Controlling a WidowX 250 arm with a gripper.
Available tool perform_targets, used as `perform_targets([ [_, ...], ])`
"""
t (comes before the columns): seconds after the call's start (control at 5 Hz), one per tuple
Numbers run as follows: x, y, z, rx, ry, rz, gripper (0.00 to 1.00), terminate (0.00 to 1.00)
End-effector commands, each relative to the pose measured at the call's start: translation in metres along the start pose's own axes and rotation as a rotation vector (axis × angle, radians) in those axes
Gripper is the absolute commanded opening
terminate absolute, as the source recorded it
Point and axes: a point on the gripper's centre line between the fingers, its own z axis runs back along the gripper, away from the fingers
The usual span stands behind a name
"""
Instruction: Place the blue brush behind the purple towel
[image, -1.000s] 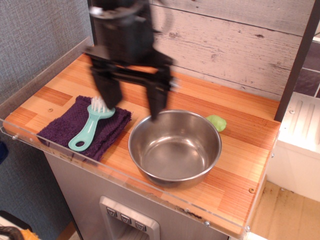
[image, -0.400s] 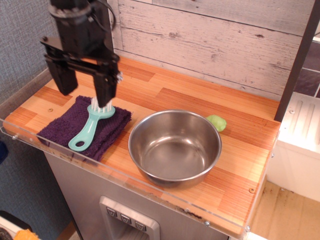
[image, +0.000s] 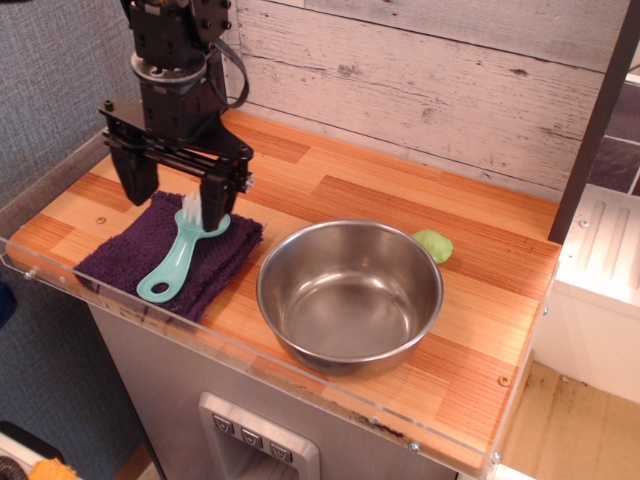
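The tool (image: 176, 197) is hanging over the back part of the purple towel (image: 150, 255) with its two black fingers spread wide apart and pointing down, gripping nothing. The left finger, as seen by the camera, is sitting over the towel's rear edge, and the right finger is standing just to the right of the bristles of the blue brush (image: 183, 250); whether it is touching them cannot be told.

The wooden surface (image: 400, 195) is carrying everything, with a clear plastic rim running along its front and right edges. A weathered plank wall (image: 450, 80) is rising behind it.

The steel bowl (image: 350, 292) is sitting upright near the front middle of the surface, just beside the towel's right corner, and nothing is showing inside it.

The purple towel is lying folded at the left front of the surface, one corner reaching close to the plastic rim.

The blue brush is lying on top of the towel, its rounded head with white bristles pointing toward the wall and its tapering handle reaching toward the front edge. The hole at the handle's end is showing.

A small green lump (image: 434, 245) is resting on the surface just behind the bowl's right rim.
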Motion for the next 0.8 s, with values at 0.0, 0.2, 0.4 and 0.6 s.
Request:
perform_targets([
  [0.0,0.004,0.021,0.001,0.058,0.005,0.014,1.0,0.0],
  [0.2,0.007,0.023,-0.013,0.027,0.027,0.03,1.0,0.0],
  [0.4,0.012,0.021,-0.026,0.012,0.045,0.018,1.0,0.0],
  [0.6,0.017,0.015,-0.034,0.009,0.054,0.013,1.0,0.0],
])
